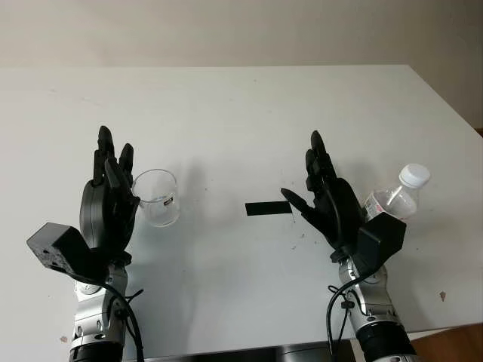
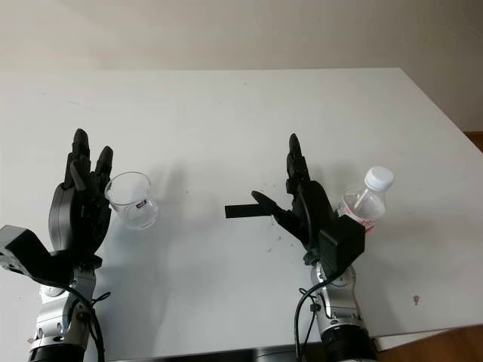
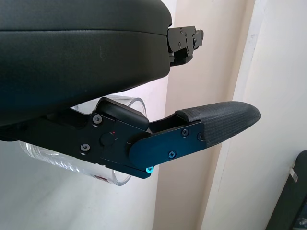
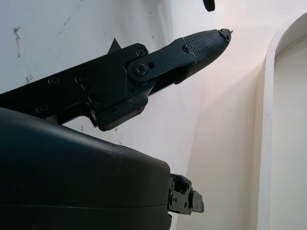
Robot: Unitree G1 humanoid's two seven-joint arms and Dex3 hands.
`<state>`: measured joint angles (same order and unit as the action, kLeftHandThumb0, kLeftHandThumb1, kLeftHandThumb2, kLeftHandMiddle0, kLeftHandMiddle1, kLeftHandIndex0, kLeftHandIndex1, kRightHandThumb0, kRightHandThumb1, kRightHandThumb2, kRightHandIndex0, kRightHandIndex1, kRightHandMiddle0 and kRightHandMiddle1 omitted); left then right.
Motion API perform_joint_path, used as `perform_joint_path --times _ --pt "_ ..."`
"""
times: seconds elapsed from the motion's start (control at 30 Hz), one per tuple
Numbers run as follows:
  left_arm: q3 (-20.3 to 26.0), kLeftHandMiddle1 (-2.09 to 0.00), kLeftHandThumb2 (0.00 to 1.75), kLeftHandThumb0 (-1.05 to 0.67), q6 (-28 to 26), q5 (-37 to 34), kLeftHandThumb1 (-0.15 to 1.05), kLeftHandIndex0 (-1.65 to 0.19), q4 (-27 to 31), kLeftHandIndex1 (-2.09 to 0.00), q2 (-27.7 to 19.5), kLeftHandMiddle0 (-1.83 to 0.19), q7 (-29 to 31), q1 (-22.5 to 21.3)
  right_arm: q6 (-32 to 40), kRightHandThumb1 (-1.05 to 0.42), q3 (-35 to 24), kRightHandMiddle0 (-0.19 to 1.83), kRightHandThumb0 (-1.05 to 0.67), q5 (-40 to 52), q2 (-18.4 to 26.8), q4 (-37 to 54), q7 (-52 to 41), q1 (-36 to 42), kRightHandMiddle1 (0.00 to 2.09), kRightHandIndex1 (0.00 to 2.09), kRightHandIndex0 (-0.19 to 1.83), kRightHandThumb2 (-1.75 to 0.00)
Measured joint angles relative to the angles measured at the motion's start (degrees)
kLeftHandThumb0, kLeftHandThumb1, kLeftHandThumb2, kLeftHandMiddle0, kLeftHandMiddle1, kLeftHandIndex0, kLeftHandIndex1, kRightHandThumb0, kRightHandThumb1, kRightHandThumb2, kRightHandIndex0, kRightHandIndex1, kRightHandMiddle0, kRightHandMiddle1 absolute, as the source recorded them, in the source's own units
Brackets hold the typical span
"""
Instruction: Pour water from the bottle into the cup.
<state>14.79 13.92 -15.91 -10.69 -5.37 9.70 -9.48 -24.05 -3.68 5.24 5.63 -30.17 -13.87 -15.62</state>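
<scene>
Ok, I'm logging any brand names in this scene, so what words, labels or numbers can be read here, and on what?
No text can be read.
Bottle: a label with red print, too small to read.
Cup: a small dark mark on its wall, too small to read.
Black strip on the table: no print visible.

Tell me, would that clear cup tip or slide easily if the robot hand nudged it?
Probably. The cup looks thin, clear and empty, so likely light and apt to slide on the smooth white table. It seems narrower at its base, so a high push from the open left robot hand might tip it.
</scene>
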Motion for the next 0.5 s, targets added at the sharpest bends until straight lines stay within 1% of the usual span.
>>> perform_joint_path --times 0.3,0.37,0.5 --pt "0.0 -0.37 0.72 -0.87 0.0 0.0 1.05 0.11 -0.8 0.00 0.0 0.19 0.1 -0.5 -0.4 -0.96 0.0 -0.19 -0.85 -0.1 0.0 -0.6 0.3 -0.4 0.01 0.00 -0.19 -0.05" --pt "0.0 -0.39 0.71 -0.88 0.0 0.0 1.05 0.10 -1.2 0.00 0.0 0.19 0.1 -0.6 -0.4 -0.96 0.1 -0.19 -0.86 -0.4 0.0 -0.7 0.5 -0.5 0.01 0.00 -0.19 -0.06" --pt "0.2 -0.40 0.72 -0.88 0.0 0.0 1.05 0.11 -1.3 0.00 0.0 0.19 -0.1 -0.6 -0.1 -0.96 0.4 -0.19 -0.86 -0.1 0.2 -0.2 -1.2 -0.5 0.01 0.00 -0.19 -0.05"
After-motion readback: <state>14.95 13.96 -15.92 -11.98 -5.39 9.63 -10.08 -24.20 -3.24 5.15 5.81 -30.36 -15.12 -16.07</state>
